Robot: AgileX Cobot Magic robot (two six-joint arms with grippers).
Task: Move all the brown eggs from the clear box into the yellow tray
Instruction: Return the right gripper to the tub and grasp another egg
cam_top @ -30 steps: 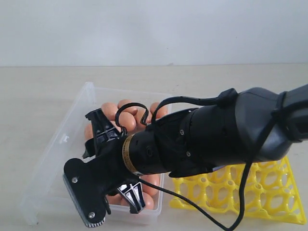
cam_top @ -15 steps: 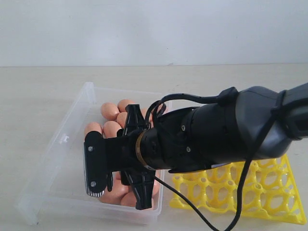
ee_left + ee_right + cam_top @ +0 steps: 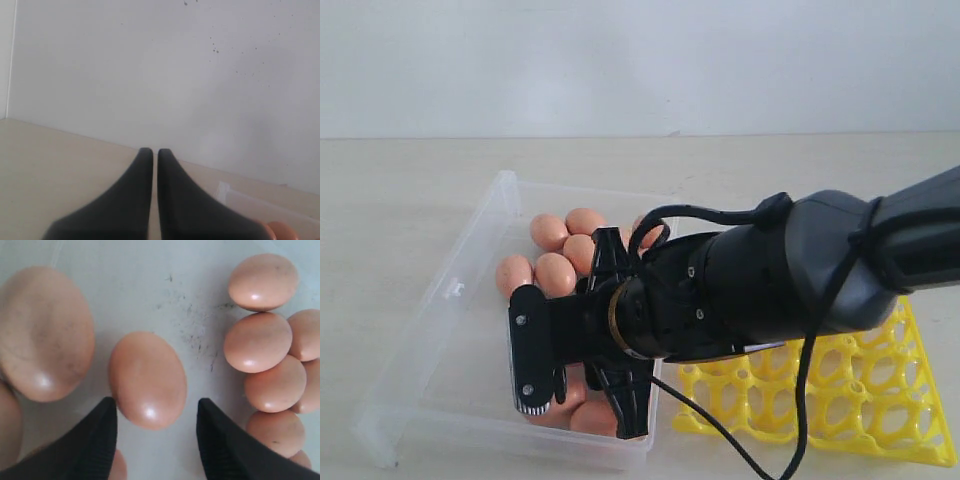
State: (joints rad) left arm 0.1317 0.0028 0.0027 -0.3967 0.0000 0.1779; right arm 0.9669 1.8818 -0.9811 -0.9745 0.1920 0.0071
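Observation:
The clear box lies at the left with several brown eggs piled in its right half. My right arm reaches across from the right, and its gripper points down over the eggs. In the right wrist view that gripper is open. One brown egg lies on the box floor, its near end between the fingertips without touching them. The yellow tray sits at the lower right, partly behind the arm; its visible cups hold nothing. My left gripper is shut and holds nothing.
A larger egg lies close beside one right finger, and a cluster of eggs lies on the other side. Dark smudges mark the box floor. A pale wall stands behind the table.
The right gripper has rolled about its wrist, so its camera plate now stands upright. It has sunk slightly toward the eggs, with the jaws held at the same width.

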